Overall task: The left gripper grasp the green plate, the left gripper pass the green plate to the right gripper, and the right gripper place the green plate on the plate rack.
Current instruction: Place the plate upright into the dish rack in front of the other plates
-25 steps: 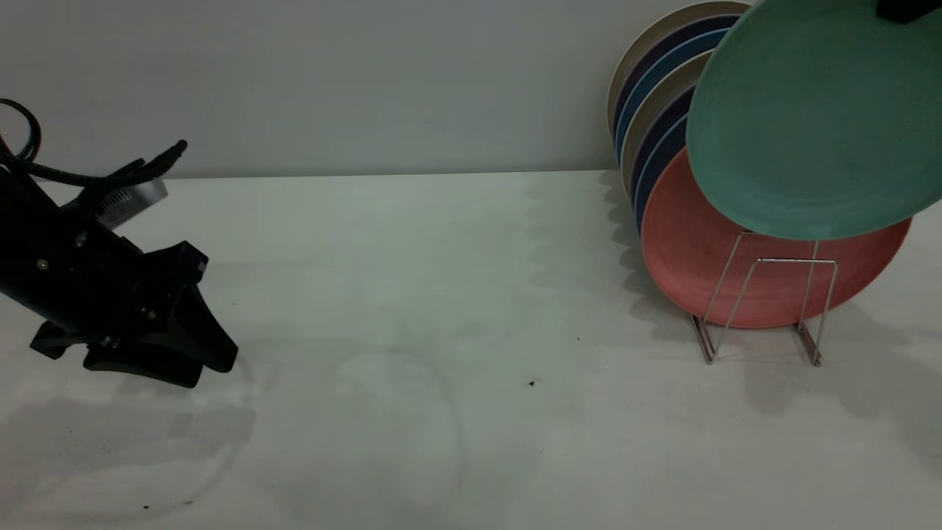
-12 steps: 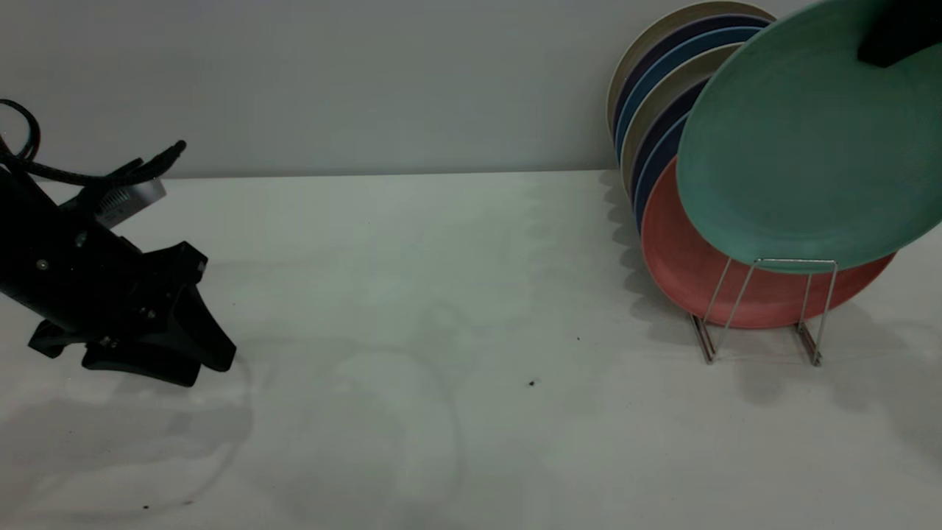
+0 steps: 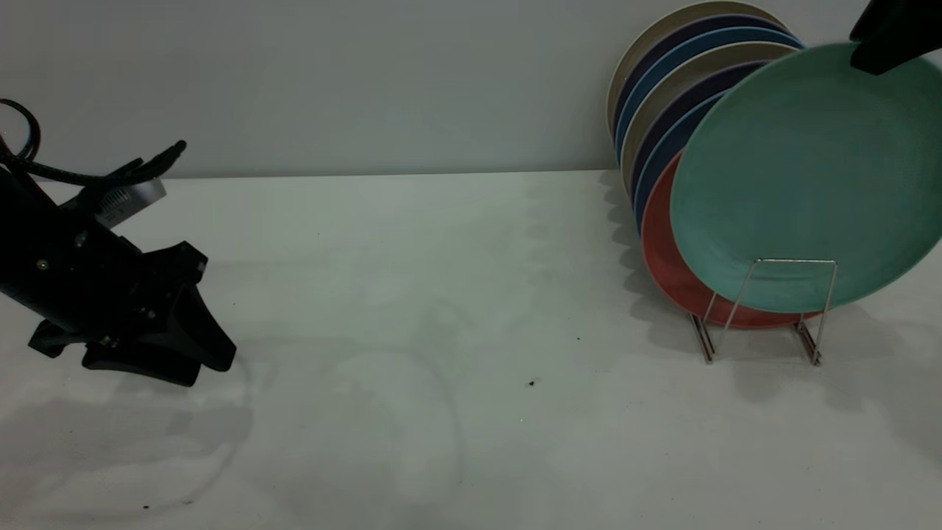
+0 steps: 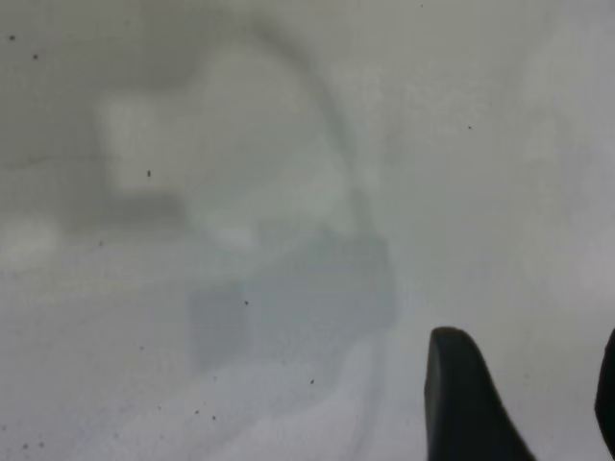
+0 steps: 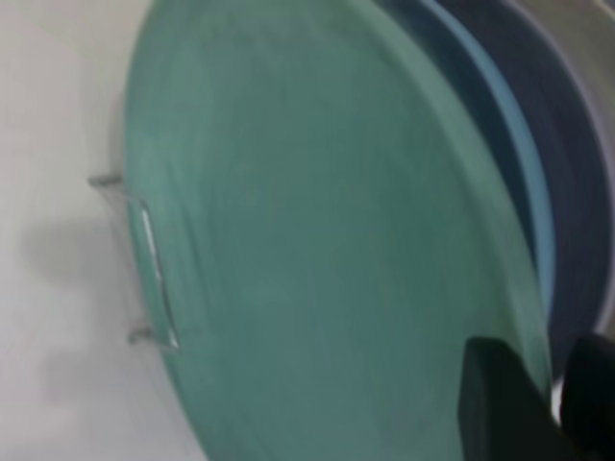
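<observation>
While the right pincer [image 5: 562,408] loosens its hold on the top rim of the round matte teal-green plastic plate [image 3: 809,177], the plate hangs below it, tilted, face toward the exterior camera. Its lower edge sits behind the front upright loop of the thin silver wire plate rack [image 3: 762,309], directly beneath the pincer. Can't tell if the edge is bottomed out in the slot yet.

Just behind the green plate, on the far side from the pincer's camera: salmon-pink plate [image 3: 662,258], then a stack of blue, dark purple and beige plates [image 3: 662,96] leaning in the same rack.

Pincer state: jaws narrow but opening across the rim, one finger on each face, as the right wrist view shows.

Left pincer [image 3: 158,350] is parked well away across the white worktop [image 3: 441,294], low over the surface. Fingers apart, holding nothing.

Handling judgement:
- Plate looks light and stiff, not fragile.
- Matte finish gives fair grip, but the rim hold is small, so the plate can pivot in the jaws.
- Rim is the only sensible grab point; the raised lip helps.
- Release only once the bottom edge is seated, else it may slide off the wire.
</observation>
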